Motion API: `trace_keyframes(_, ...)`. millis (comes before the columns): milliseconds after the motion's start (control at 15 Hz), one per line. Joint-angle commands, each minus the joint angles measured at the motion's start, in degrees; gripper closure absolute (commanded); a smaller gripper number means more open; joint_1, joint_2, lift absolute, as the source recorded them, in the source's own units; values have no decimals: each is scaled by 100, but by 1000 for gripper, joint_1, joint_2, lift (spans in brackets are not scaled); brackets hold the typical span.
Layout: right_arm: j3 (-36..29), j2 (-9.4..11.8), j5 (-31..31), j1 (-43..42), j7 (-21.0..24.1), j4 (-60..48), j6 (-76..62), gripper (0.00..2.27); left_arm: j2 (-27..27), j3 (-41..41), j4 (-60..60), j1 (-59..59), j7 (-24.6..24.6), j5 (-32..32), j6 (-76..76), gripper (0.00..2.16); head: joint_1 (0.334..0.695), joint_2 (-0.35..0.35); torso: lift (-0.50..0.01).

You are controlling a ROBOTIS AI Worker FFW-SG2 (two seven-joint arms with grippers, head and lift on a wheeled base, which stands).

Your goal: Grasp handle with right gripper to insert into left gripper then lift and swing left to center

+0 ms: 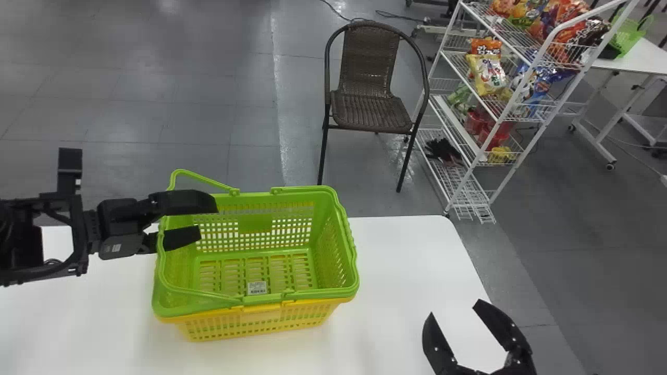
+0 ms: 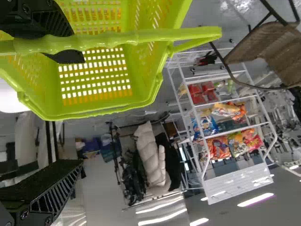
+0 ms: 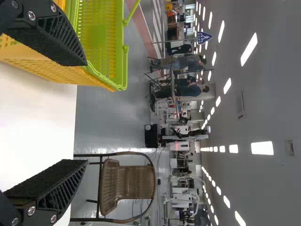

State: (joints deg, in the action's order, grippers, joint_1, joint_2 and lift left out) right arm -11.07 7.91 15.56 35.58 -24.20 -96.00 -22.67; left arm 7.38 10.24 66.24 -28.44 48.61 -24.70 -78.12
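A green basket (image 1: 333,250), nested in a yellow basket (image 1: 260,325), stands on the white table. Its green handle (image 1: 200,179) leans over toward the left side. At that side, my left gripper (image 1: 207,219) is open, its fingertips reaching over the basket's interior. In the left wrist view the handle (image 2: 117,40) crosses one finger of the left gripper (image 2: 83,113); the other finger stands well apart from it. My right gripper (image 1: 454,308) is open at the table's right front, apart from the baskets. The right wrist view shows the right gripper (image 3: 87,113) with nothing between its fingers.
The white table (image 1: 401,260) ends just behind the baskets and at the right. Beyond it on the floor stand a brown wicker chair (image 1: 370,112) and a white wire rack (image 1: 469,179) holding snack bags.
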Motion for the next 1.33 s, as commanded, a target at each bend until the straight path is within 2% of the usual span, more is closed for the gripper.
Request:
trace_keyframes(0,0,0,0,-7,-6,11,-22,76,0,-154,-217,-162,0,26,-42,29,695,-230,0)
trace_keyframes(333,-35,0,27,-16,3,38,-75,76,9,-250,-445,-470,281,132,-60,29,695,-246,0)
trace_keyframes(1267,-26,0,9,-218,3,82,-75,76,26,-514,-375,-725,457,149,-798,33,695,-266,0)
